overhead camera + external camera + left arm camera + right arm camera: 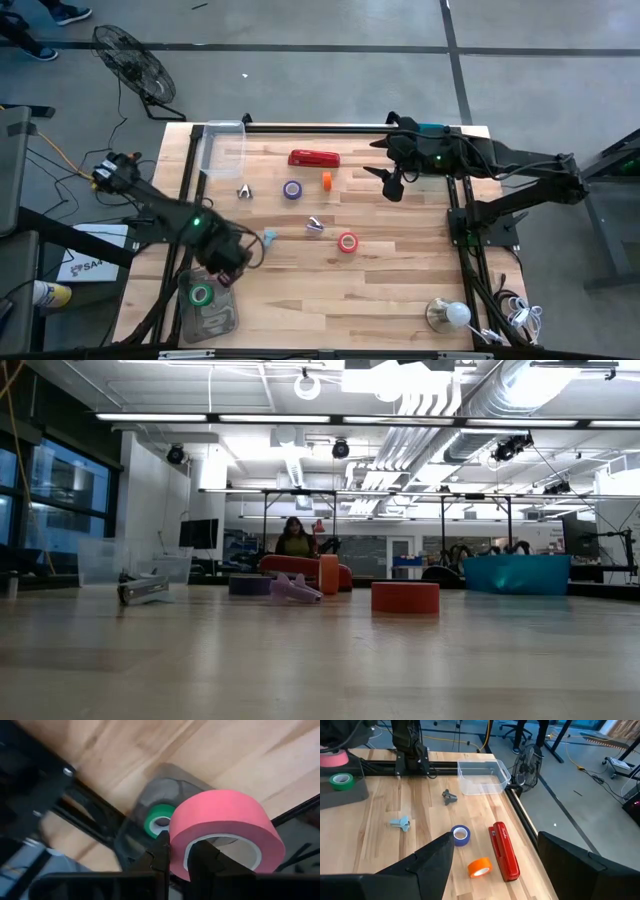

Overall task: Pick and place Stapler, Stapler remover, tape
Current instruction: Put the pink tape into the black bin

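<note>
My left gripper [228,262] hangs over the grey tray [215,318] at the table's near left, shut on a pink tape roll [220,827]. A green tape roll [159,821] lies flat in the tray below it. The red stapler [314,158] lies flat toward the far edge, with a purple tape roll [292,190] and a small orange piece [326,181] near it. A red tape roll [347,242] lies mid-table. Small claw-shaped staple removers [244,190] [315,226] [270,237] lie scattered on the wood. My right gripper [392,185] hangs open at the far right, holding nothing. My left gripper pinches the pink roll's wall [176,851] between its two fingers, one finger [202,857] inside the ring's open centre and the other [159,852] outside. The fingers come from above, pointing steeply down. The roll is lifted clear, above the tray and the green roll.
A clear plastic container [222,148] stands at the far left corner. A small lamp [447,314] sits at the near right. Black frame rails [460,230] run along the table's sides. Bare wood lies across the near middle of the table [330,300].
</note>
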Robot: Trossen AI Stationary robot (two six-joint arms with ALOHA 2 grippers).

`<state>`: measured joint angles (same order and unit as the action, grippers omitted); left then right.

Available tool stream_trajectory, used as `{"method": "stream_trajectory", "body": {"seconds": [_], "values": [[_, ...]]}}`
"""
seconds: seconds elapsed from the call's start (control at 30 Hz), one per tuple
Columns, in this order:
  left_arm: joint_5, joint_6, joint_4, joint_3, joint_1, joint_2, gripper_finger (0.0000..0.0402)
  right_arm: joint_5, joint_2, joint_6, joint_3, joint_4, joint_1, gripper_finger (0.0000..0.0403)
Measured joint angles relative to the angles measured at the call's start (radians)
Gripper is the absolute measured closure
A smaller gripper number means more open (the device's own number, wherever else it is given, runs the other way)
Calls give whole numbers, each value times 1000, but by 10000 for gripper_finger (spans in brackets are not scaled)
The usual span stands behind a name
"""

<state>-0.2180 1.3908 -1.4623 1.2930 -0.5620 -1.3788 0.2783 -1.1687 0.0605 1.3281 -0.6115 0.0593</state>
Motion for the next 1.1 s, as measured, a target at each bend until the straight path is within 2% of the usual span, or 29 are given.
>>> {"method": "stream_trajectory", "body": {"seconds": [0.23,0.47,0.6,0.9,1.1], "values": [[66,362,114,-98,-147,0,368,-2,0,0,0,0,0,125],[43,642,184,-183,-257,0,368,-24,0,0,0,0,0,125],[41,723,241,-233,-273,0,368,-24,0,0,0,0,0,125],[-23,768,419,-366,-270,0,368,-46,0,-1,-1,0,0,125],[-17,785,435,-405,-269,0,368,-46,0,-1,-1,0,0,125]]}}
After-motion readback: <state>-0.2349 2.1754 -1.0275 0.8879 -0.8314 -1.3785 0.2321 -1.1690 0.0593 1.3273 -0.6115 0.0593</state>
